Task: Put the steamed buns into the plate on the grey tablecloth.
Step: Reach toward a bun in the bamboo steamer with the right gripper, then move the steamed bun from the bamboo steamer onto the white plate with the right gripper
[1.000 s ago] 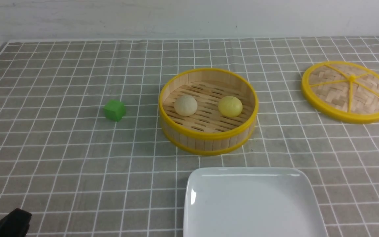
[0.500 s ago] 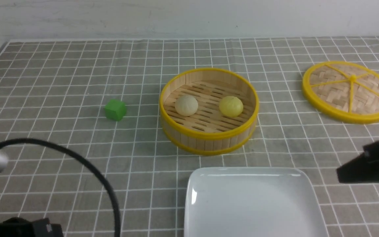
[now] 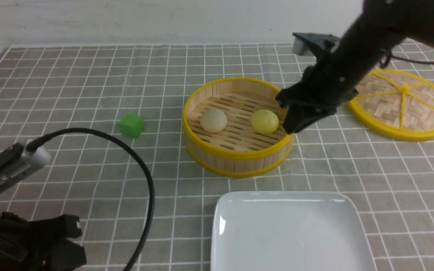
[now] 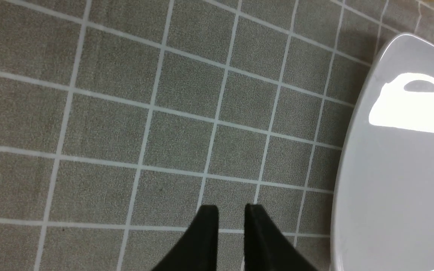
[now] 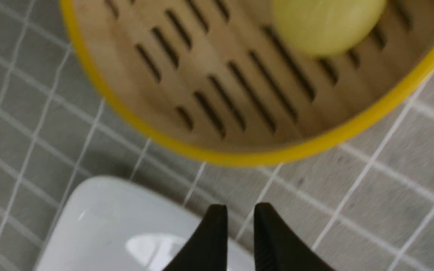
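Observation:
The cream-beige bun (image 3: pixel 213 120) and the yellow bun (image 3: pixel 264 121) lie in the round bamboo steamer basket (image 3: pixel 239 156) on the grey tablecloth (image 3: pixel 89 169). The white square plate (image 3: pixel 288 233) sits empty in front of the basket. My right gripper (image 3: pixel 293 125) hangs over the basket's right rim, just right of the yellow bun, fingers close together and empty. The right wrist view shows the yellow bun (image 5: pixel 326 26), basket rim (image 5: pixel 239 160), plate corner (image 5: pixel 107 226) and gripper (image 5: pixel 239 210). My left gripper (image 3: pixel 70 241) is low at front left, shut and empty; it shows in the left wrist view (image 4: pixel 231 210) beside the plate (image 4: pixel 401 169).
A small green cube (image 3: pixel 131 125) lies left of the basket. The round woven yellow-rimmed lid (image 3: pixel 399 103) lies flat at the back right, behind my right arm. A black cable (image 3: pixel 141 177) loops from the left arm over the cloth.
My right arm has swung from the right edge up and left to the basket's right rim. My left arm has moved further into view at the front left. The buns have not moved.

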Action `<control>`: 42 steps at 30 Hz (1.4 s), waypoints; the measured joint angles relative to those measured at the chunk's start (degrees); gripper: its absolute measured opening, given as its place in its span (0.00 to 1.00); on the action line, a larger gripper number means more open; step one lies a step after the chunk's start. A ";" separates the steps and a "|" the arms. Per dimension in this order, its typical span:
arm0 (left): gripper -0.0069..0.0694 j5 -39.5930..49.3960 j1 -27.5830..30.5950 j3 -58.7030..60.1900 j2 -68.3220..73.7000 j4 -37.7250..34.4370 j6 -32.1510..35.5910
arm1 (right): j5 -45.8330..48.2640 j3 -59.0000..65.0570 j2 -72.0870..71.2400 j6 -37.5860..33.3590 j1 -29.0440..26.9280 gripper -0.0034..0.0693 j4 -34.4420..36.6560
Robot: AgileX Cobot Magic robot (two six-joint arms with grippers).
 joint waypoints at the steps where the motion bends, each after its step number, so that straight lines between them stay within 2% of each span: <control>1: 0.30 0.01 0.00 -0.08 -0.03 0.00 0.00 | 0.63 -3.62 1.78 1.54 0.59 0.29 -2.37; 2: 0.30 0.01 0.00 -0.07 -0.03 0.00 0.00 | 0.63 -4.46 2.20 1.93 0.72 0.29 -2.96; 4: 0.37 0.01 0.00 -0.14 -0.03 0.00 0.00 | 1.38 -14.95 7.88 5.47 2.29 0.41 -9.08; 8: 0.41 -0.12 0.00 -0.18 -0.03 0.00 0.00 | 1.62 -23.35 14.32 6.74 3.36 0.55 -10.85; 12: 0.42 -0.33 0.00 -0.25 0.02 0.00 0.00 | 1.80 -24.88 18.79 6.95 3.77 0.61 -10.85; 17: 0.42 -0.37 0.00 -0.25 0.02 0.00 0.00 | 2.13 -24.88 21.15 6.95 3.77 0.62 -11.01; 19: 0.42 -0.37 0.00 -0.25 0.02 0.00 0.00 | 2.13 -25.00 21.69 6.95 3.77 0.59 -11.32; 21: 0.42 -0.37 0.00 -0.25 0.02 0.00 0.00 | 2.13 -25.10 21.80 6.95 3.77 0.53 -11.38; 24: 0.42 -0.37 0.00 -0.25 0.02 0.00 0.00 | 2.18 -26.13 21.80 6.81 3.77 0.27 -11.44; 27: 0.42 -0.37 0.00 -0.25 0.02 0.00 0.00 | 2.37 -26.35 20.37 6.47 3.77 0.08 -11.33; 31: 0.42 -0.37 0.00 -0.25 0.02 0.05 0.00 | 2.43 -23.68 13.53 6.48 3.88 0.07 -8.92; 34: 0.42 -0.37 0.00 -0.25 0.02 0.14 0.00 | 2.10 -16.23 3.70 6.61 4.33 0.07 -7.95; 38: 0.42 -1.74 0.00 -0.25 0.02 0.20 0.00 | 2.13 1.21 -11.13 6.94 6.49 0.07 -8.09; 42: 0.42 -3.52 0.00 -0.25 0.02 0.20 0.00 | 2.29 18.75 -19.79 6.94 10.13 0.07 -8.07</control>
